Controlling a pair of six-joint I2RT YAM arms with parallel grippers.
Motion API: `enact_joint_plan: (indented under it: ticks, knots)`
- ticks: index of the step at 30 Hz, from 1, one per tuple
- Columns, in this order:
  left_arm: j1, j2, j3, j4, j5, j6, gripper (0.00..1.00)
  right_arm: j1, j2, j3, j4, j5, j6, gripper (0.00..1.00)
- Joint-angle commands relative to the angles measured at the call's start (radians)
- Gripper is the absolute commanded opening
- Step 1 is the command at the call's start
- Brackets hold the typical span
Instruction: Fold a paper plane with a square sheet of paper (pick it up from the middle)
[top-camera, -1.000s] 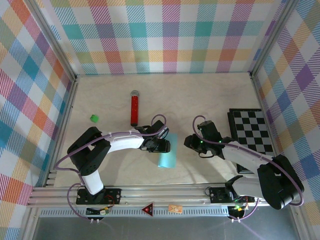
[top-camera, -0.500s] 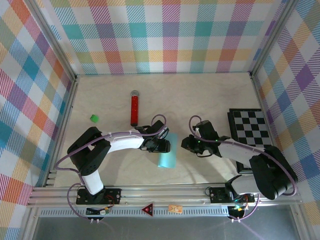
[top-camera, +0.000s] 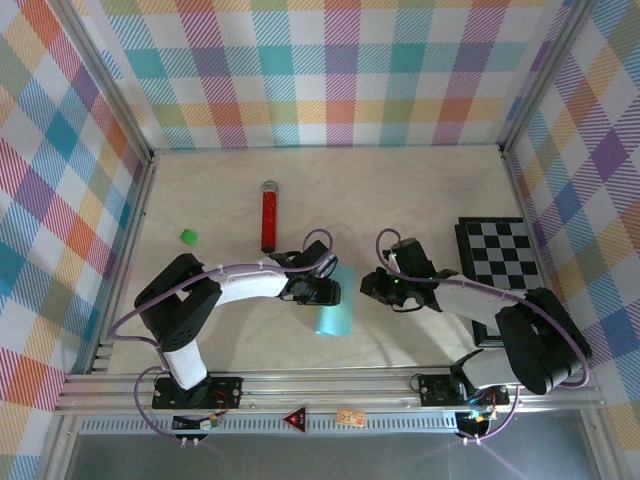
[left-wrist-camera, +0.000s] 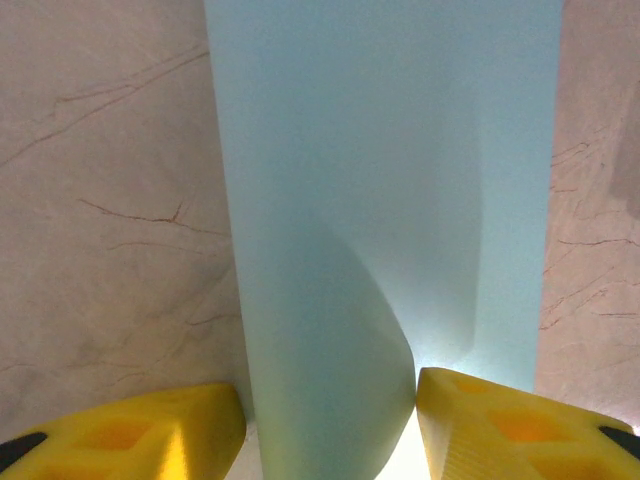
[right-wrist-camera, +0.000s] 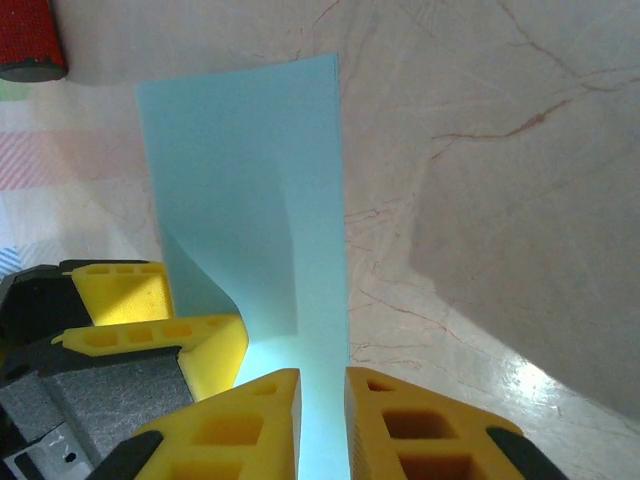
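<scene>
- Jaws of my left gripper (left-wrist-camera: 330, 400) pinch the paper (right-wrist-camera: 240, 180) at its bowed middle, on the table (top-camera: 420, 200)
- On my right gripper (right-wrist-camera: 322, 385) they stand narrow at its edge; grip unclear
- Flimsy, creases easily; I'd hold edges lightly

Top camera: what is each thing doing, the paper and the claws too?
paper: folded narrow, one flap curled up.
left gripper: holding the paper bowed between its jaws.
right gripper: nearly shut at the paper's edge, grip unclear.
red tube: lying down, untouched.
checkered board: lying flat.
green block: sitting alone.
</scene>
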Motion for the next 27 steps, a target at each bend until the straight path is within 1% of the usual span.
enact_joint_plan:
  ticks: [1, 9, 14, 18, 21, 27]
  knots:
    - [0.010, 0.143, -0.084, -0.003, -0.093, 0.027, 0.55, -0.002, -0.026, 0.020, -0.032, 0.042, 0.019, 0.20]
    - [0.011, 0.144, -0.083, -0.006, -0.099, 0.033, 0.55, -0.002, -0.113, -0.006, -0.101, 0.154, 0.035, 0.23]
    - [0.010, 0.144, -0.084, -0.010, -0.103, 0.037, 0.55, -0.002, -0.141, -0.018, -0.111, 0.174, 0.038, 0.24]
    - [0.009, 0.147, -0.087, -0.006, -0.105, 0.036, 0.55, -0.002, -0.140, -0.019, -0.109, 0.169, 0.038, 0.24]
    - [0.009, 0.148, -0.087, -0.004, -0.105, 0.031, 0.55, -0.002, -0.132, -0.022, -0.082, 0.143, 0.035, 0.24]
    - [0.009, 0.153, -0.085, -0.005, -0.103, 0.030, 0.55, -0.001, -0.097, -0.022, 0.010, 0.028, 0.020, 0.20]
